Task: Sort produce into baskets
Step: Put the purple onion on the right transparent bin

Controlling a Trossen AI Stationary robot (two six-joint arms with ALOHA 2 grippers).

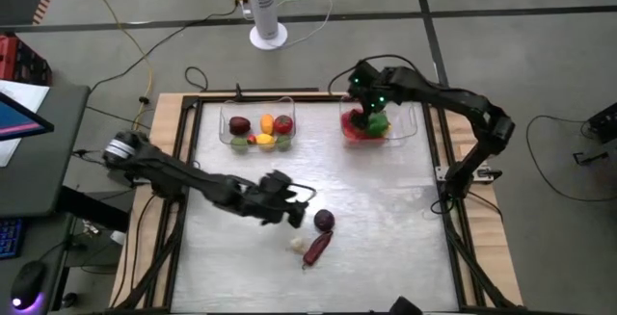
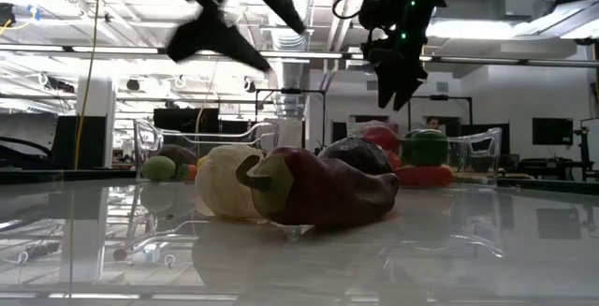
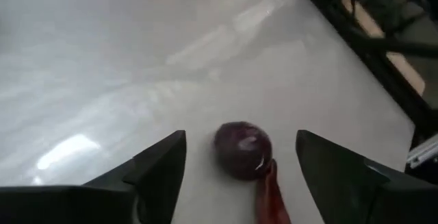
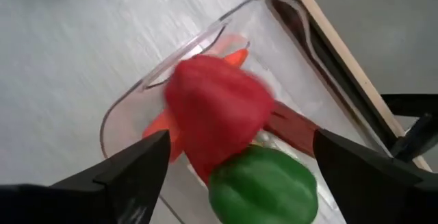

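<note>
On the table's middle lie a dark purple round piece (image 1: 324,220) (image 3: 241,148), a dark red pepper (image 1: 316,248) (image 2: 323,189) and a pale round piece (image 1: 297,245) (image 2: 229,182). My left gripper (image 1: 297,213) (image 3: 239,138) hangs open just left of the purple piece, above the table, fingers slanting down toward it. The far-left basket (image 1: 228,134) holds several pieces. My right gripper (image 1: 367,111) (image 4: 241,138) is open above the far-right basket (image 1: 410,127) (image 4: 123,111), where a red pepper (image 4: 215,111) lies beside a green pepper (image 4: 263,186), on orange pieces.
A white fan stand (image 1: 268,34) and cables lie beyond the far edge. A desk with a screen (image 1: 19,113) stands to the left. Black frame rails (image 1: 453,209) run along the table's sides. Bare table shows near the front edge.
</note>
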